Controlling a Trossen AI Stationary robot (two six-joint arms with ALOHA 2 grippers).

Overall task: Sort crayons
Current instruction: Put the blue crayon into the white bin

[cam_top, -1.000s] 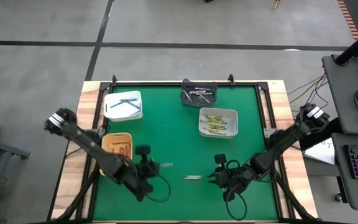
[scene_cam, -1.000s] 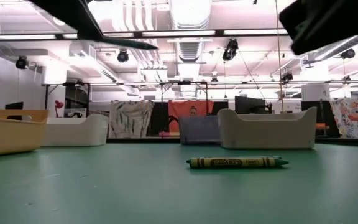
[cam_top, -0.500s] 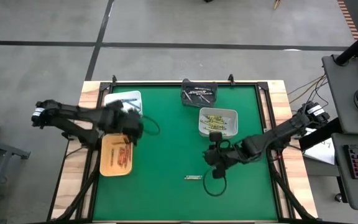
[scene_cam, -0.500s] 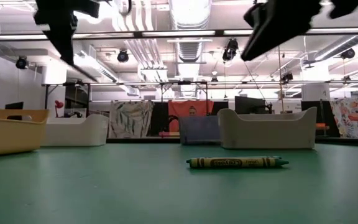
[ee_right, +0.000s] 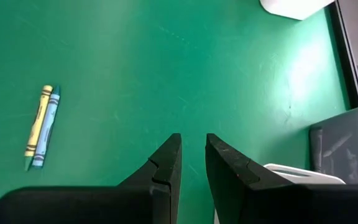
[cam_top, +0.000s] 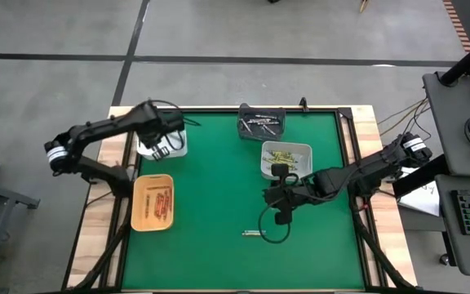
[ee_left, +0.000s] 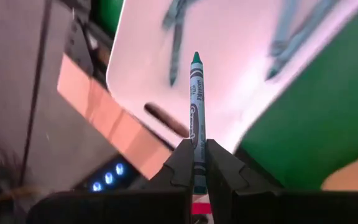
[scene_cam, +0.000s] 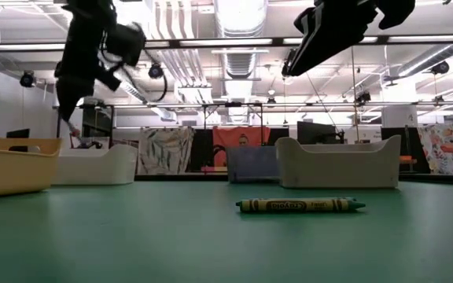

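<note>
The left gripper (ee_left: 195, 163) has its fingers (ee_left: 180, 168) clenched on a green crayon (ee_left: 196, 118), gripping its lower end so that most of its length sticks straight out ahead of the fingertips, tip foremost. In the left wrist view the crayon's long axis runs in line with the gripper and its point hangs over the white tray (ee_left: 241, 87), where other bluish crayons (ee_left: 291, 28) lie blurred on the tray floor. In the high view this gripper (cam_top: 163, 140) is over the white tray (cam_top: 175, 149) near the table's far left corner.

The right gripper (ee_right: 192, 155) hovers above the green table (ee_right: 135, 56) with its fingers (ee_right: 166, 163) drawn close, a narrow gap between them, holding nothing. In the high view it (cam_top: 277, 198) is above the middle of the table, just on the near side of the white tray of yellow crayons (cam_top: 282, 160).

Two crayons, a yellow one (ee_right: 38, 121) and a blue one (ee_right: 46, 127), lie touching side by side on the table toward its near edge (cam_top: 254, 233), their long axes parallel to that edge. The low view shows this pair (scene_cam: 300, 205) lying flat, broadside to the camera.

An orange tray (cam_top: 152, 201) holding red-orange crayons is beside the table's left edge, and a dark tray (cam_top: 261, 122) stands at the far edge.
</note>
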